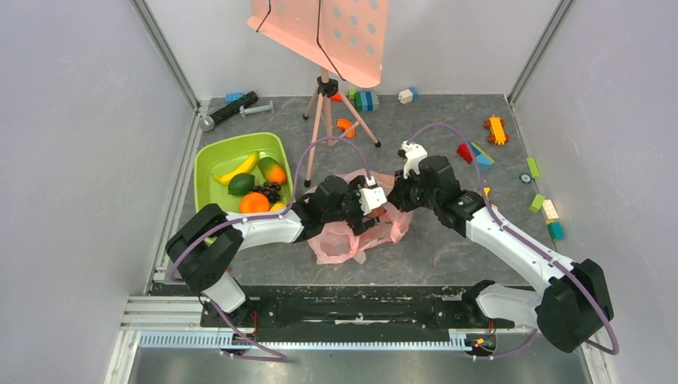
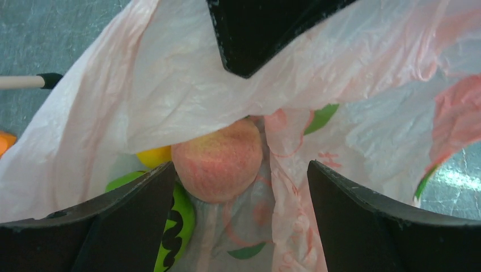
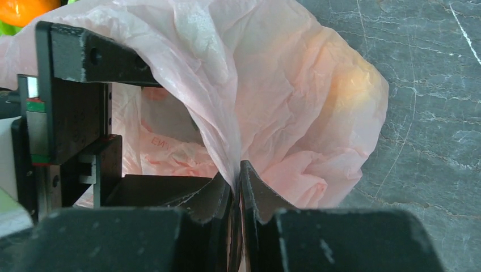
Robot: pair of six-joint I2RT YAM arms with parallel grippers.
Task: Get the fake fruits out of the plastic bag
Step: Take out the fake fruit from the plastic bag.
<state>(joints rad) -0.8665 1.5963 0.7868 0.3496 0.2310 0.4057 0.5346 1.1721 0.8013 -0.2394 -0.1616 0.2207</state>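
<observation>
The pink plastic bag (image 1: 352,238) lies crumpled mid-table between both arms. My right gripper (image 1: 397,198) is shut on a pinch of the bag's film (image 3: 237,180) and holds the mouth up. My left gripper (image 1: 376,206) is open inside the bag's mouth (image 2: 241,170). A pink-red apple-like fruit (image 2: 218,161) lies just ahead between its jaws, untouched. A yellow fruit (image 2: 154,155) and a green item with black marks (image 2: 177,218) lie beside it in the bag (image 2: 170,85). The rest of the bag's contents is hidden.
A green bowl (image 1: 214,154) left of the bag holds a banana (image 1: 240,167), a lime, an orange (image 1: 254,202), grapes and other fruit. A tripod (image 1: 325,108) with a pink perforated panel stands behind. Toy blocks (image 1: 544,210) and a toy car (image 1: 496,129) lie at right and back.
</observation>
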